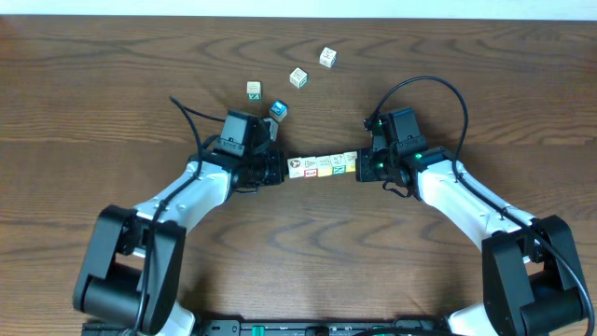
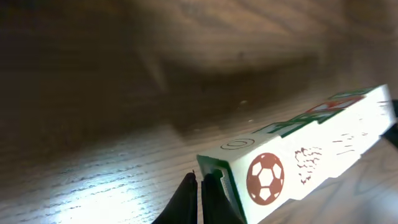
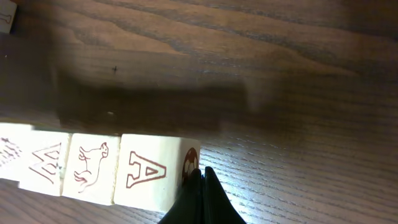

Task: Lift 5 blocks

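**Ann:** Both arms are in at mid-table, and the row of five blocks [image 1: 322, 166] is strung straight between them, end to end, printed faces up.

**Raj:** Look at the left gripper [image 1: 278, 171]. Its fingers are clenched tight together, nothing between them, and the tips are butted against the row's left end. The end cube there has a red football on it.

**Ann:** It's the same on the other side. The right gripper [image 1: 362, 166] is pinched closed too, with its tips pushing on the end face beside the red letter A. So neither one is grasping a block; the row is squeezed lengthwise between two closed tips.

**Raj:** Is it off the table [image 1: 112, 112]?

**Ann:** It looks that way from the left wrist. The row hangs slanted across the view, and its shadow [image 2: 186, 121] falls on the wood apart from it (hard to judge from overhead, mind you).

**Raj:** Any loose pieces?

**Ann:** There's a blue-topped cube [image 1: 278, 110] just behind the left gripper. Three pale cubes [image 1: 298, 77] curve away towards the far edge, each apart from the next, and all of them lie well apart from the held row.
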